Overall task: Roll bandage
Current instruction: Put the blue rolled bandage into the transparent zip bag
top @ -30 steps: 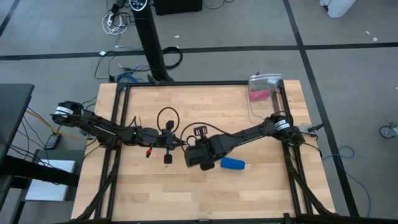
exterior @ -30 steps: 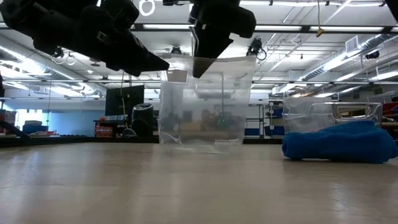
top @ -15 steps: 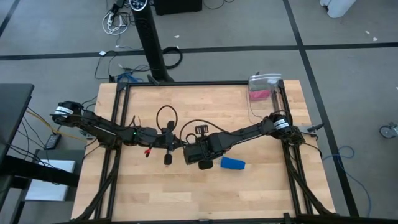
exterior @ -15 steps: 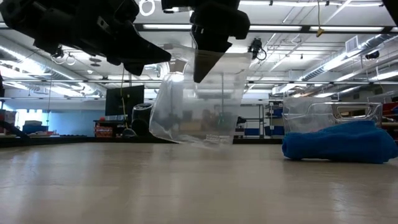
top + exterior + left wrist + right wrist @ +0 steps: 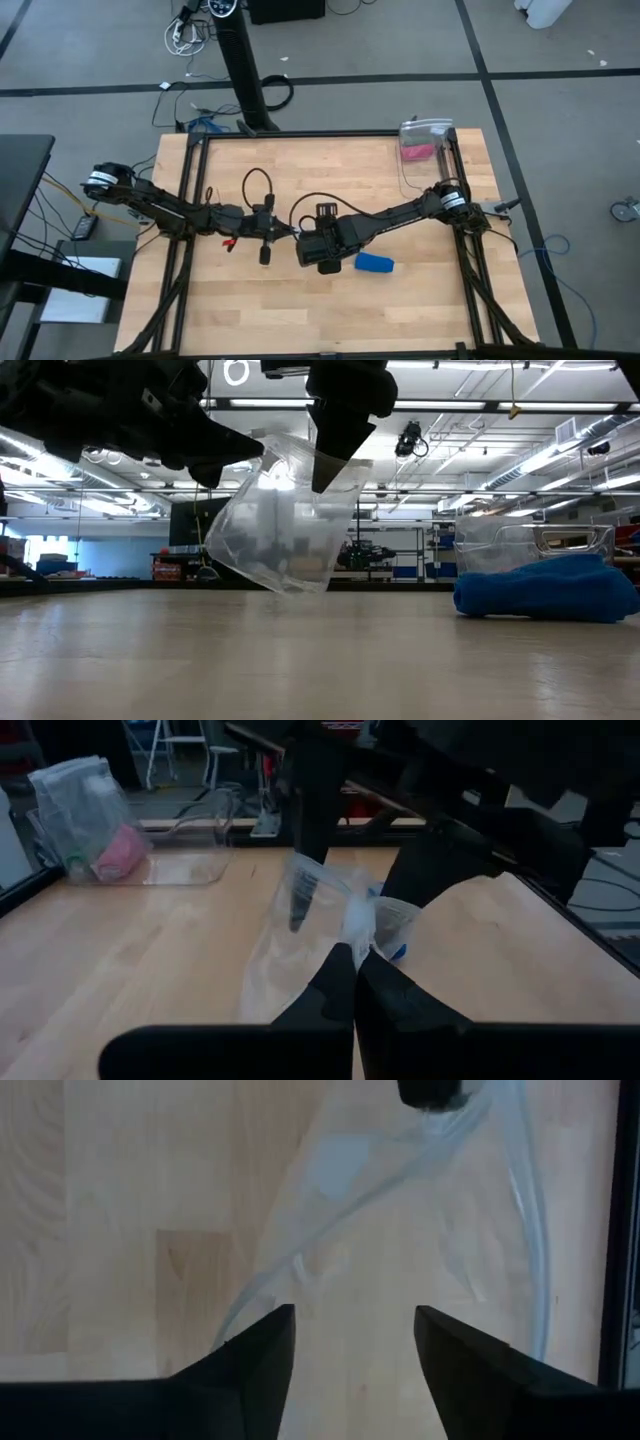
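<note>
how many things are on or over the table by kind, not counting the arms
blue bandage roll: 1
clear plastic bag held up in the shut left gripper: 1
clear container at the far right corner, something pink inside: 1
total: 3

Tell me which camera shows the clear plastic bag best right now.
The low view: the whole clear plastic bag hangs tilted above the table. Left wrist shows its pinched top edge, right wrist only a close-up of its film; from the high view it is barely discernible.
</note>
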Available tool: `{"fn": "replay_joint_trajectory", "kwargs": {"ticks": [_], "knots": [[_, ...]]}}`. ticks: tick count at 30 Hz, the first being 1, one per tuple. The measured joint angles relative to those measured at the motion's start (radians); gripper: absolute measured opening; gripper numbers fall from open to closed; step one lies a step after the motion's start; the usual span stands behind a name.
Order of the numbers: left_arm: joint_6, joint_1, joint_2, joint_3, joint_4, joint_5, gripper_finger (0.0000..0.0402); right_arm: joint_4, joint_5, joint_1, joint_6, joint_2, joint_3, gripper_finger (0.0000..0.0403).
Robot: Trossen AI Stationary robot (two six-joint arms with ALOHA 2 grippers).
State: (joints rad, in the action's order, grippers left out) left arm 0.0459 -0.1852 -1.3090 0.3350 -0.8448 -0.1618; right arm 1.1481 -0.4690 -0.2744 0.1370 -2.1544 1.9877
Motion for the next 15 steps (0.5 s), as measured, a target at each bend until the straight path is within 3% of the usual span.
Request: {"fn": "replay_joint_trajectory", "kwargs": {"ticks": [15], "knots": [[0.011,-0.001,-0.199,-0.002,-0.201,0.013,0.0001,-0.023,0.045,-0.011,0.013,0.001,0.0,0.0224]]}}
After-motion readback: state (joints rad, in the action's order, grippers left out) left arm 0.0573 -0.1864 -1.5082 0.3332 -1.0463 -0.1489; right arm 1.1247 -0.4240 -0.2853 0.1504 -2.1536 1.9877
